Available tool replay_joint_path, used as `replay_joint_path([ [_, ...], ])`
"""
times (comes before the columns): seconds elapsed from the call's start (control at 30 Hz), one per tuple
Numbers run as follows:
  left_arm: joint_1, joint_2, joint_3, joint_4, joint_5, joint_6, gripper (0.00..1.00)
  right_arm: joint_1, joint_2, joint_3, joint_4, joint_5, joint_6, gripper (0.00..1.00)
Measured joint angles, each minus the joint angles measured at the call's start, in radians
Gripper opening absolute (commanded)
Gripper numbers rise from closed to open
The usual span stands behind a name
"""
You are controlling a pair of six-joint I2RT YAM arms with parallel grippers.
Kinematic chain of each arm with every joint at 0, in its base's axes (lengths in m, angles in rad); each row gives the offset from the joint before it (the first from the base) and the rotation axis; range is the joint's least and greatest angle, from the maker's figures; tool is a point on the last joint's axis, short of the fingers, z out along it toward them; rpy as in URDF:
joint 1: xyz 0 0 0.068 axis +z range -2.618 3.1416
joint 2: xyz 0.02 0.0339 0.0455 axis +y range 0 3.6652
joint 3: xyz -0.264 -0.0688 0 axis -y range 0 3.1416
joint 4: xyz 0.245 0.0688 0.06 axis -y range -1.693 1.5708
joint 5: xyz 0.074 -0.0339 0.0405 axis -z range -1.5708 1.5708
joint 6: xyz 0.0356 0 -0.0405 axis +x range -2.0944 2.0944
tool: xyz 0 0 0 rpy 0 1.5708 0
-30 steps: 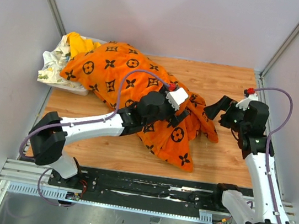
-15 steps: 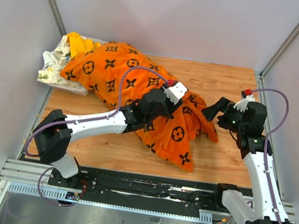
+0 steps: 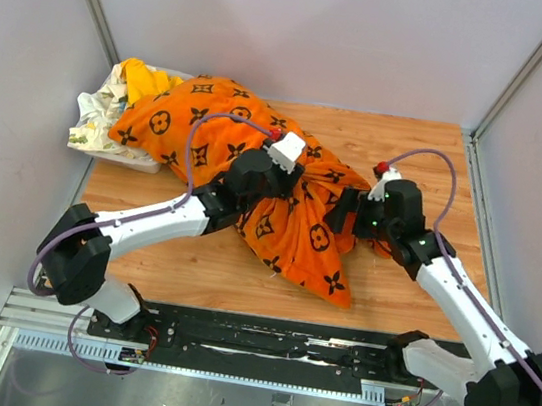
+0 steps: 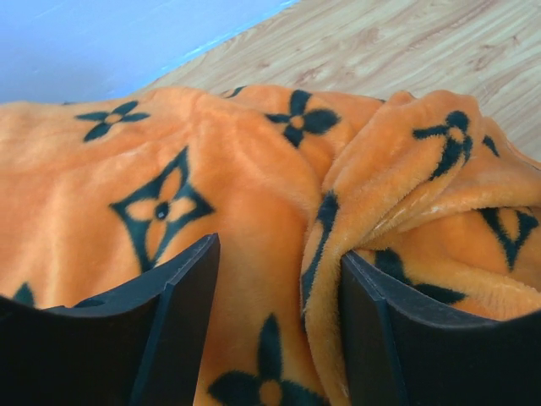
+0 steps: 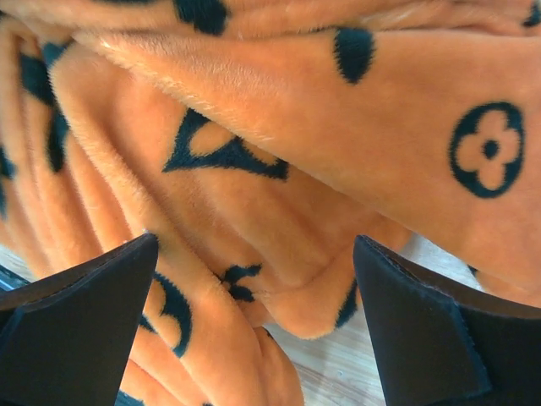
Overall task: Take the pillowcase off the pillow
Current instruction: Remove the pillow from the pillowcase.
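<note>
The orange pillowcase [image 3: 209, 139] with black motifs lies slantwise across the wooden table, from back left to front middle. The pillow is hidden inside it. My left gripper [image 3: 297, 176] sits on the case's middle, partly open around a bunched fold of the pillowcase [image 4: 169, 194]. That plush fabric fills the gap of the left gripper [image 4: 279, 254]. My right gripper [image 3: 343, 209] stands open at the case's right-hand folds. In the right wrist view, loose folds of the pillowcase [image 5: 338, 101] hang between the widely spread fingers of the right gripper [image 5: 256, 245], with bare wood below.
A yellow cloth [image 3: 147, 77] and a white floral cloth [image 3: 97, 113] are heaped at the back left corner, touching the pillowcase. Bare wooden table [image 3: 429, 155] lies to the right. Grey walls close in on three sides. A black rail [image 3: 261, 343] runs along the near edge.
The left gripper has narrowed onto the orange fabric and drawn it back and to the left. The right arm has swung left from the table's right side to the pillowcase's folds, still open.
</note>
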Motion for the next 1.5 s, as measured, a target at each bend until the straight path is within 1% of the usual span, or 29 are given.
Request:
replay_joint_path([
  [0.17, 0.079, -0.074, -0.060, 0.003, 0.085, -0.064, 0.60, 0.134, 0.097, 0.031, 0.006, 0.075, -0.006, 0.94],
  [0.27, 0.115, -0.099, -0.079, 0.005, 0.120, -0.087, 0.60, 0.216, 0.119, 0.062, 0.029, 0.116, -0.014, 0.86],
  [0.33, 0.117, -0.100, -0.082, 0.004, 0.130, -0.097, 0.59, 0.252, 0.121, 0.073, 0.047, 0.135, -0.020, 0.80],
  [0.4, 0.117, -0.100, -0.083, 0.004, 0.133, -0.103, 0.59, 0.266, 0.126, 0.080, 0.058, 0.143, -0.022, 0.73],
  [0.53, 0.118, -0.098, -0.095, 0.011, 0.132, -0.109, 0.60, 0.272, 0.151, 0.081, 0.072, 0.167, -0.032, 0.47],
  [0.6, 0.118, -0.094, -0.103, 0.015, 0.130, -0.112, 0.61, 0.269, 0.153, 0.072, 0.074, 0.180, -0.039, 0.42],
  [0.7, 0.118, -0.084, -0.105, 0.020, 0.128, -0.115, 0.61, 0.248, 0.128, 0.035, 0.080, 0.184, -0.041, 0.41],
  [0.77, 0.117, -0.076, -0.105, 0.027, 0.128, -0.119, 0.61, 0.206, 0.100, -0.004, 0.093, 0.157, -0.038, 0.41],
  [0.93, 0.117, -0.056, -0.105, 0.036, 0.129, -0.123, 0.62, 0.000, 0.014, -0.145, 0.100, 0.056, -0.011, 0.42],
  [1.0, 0.117, -0.051, -0.105, 0.038, 0.129, -0.123, 0.62, -0.061, -0.005, -0.189, 0.091, 0.023, 0.005, 0.43],
  [1.03, 0.117, -0.051, -0.105, 0.038, 0.129, -0.123, 0.62, -0.088, -0.015, -0.210, 0.081, 0.009, 0.015, 0.45],
  [1.1, 0.117, -0.050, -0.105, 0.039, 0.129, -0.123, 0.62, -0.112, -0.028, -0.223, 0.060, 0.002, 0.030, 0.54],
  [1.2, 0.117, -0.049, -0.105, 0.040, 0.129, -0.123, 0.62, -0.121, -0.048, -0.215, 0.023, 0.016, 0.047, 0.70],
  [1.3, 0.118, -0.049, -0.105, 0.042, 0.136, -0.125, 0.62, -0.111, -0.076, -0.173, -0.034, 0.051, 0.046, 0.82],
  [1.4, 0.122, -0.048, -0.105, 0.044, 0.151, -0.126, 0.63, -0.042, -0.101, -0.097, -0.066, 0.126, 0.026, 0.88],
  [1.5, 0.123, -0.040, -0.099, 0.043, 0.151, -0.126, 0.63, 0.090, -0.096, 0.017, -0.073, 0.216, -0.010, 0.89],
])
